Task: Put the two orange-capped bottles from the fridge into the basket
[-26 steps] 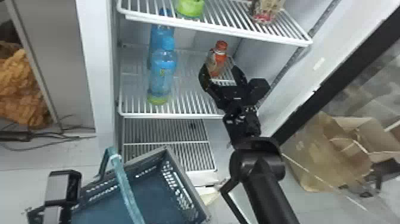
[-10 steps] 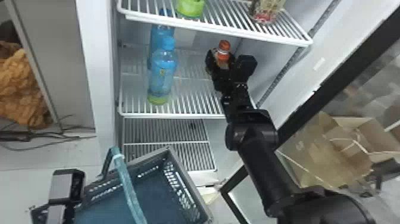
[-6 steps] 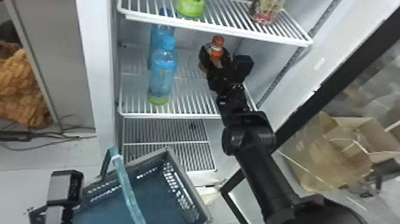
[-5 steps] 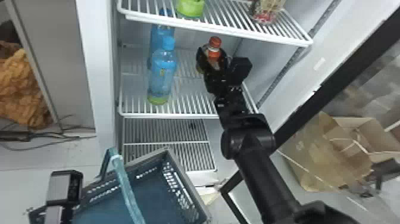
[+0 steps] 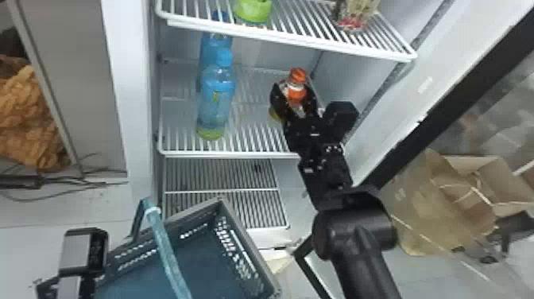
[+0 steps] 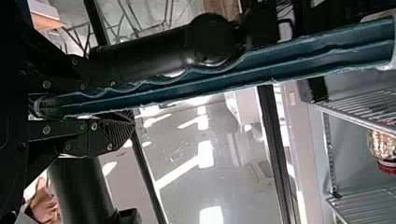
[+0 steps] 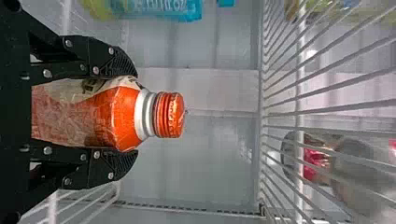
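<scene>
My right gripper (image 5: 295,92) is shut on an orange-capped bottle (image 5: 297,75) above the fridge's middle shelf. In the right wrist view, the right gripper (image 7: 135,113) has a finger against each side of the bottle (image 7: 123,116), its cap clear of the tips. My left gripper (image 5: 97,251) is at the lower left, beside the basket (image 5: 243,247). In the left wrist view, the left gripper (image 6: 127,103) is shut on the basket's teal handle (image 6: 280,60). The basket is below and in front of the fridge. A second orange cap cannot be made out.
Two blue bottles (image 5: 216,95) stand at the left of the middle shelf (image 5: 246,154). The upper shelf (image 5: 278,37) overhangs it, holding a green-based item (image 5: 253,11) and a jar (image 5: 355,16). The fridge door is open at the right, with cardboard boxes (image 5: 433,206) beyond.
The right gripper closed around the bottle, shifted left with it, then came back toward the shelf's front edge and slightly right. The left arm and basket stay nearly where they were.
</scene>
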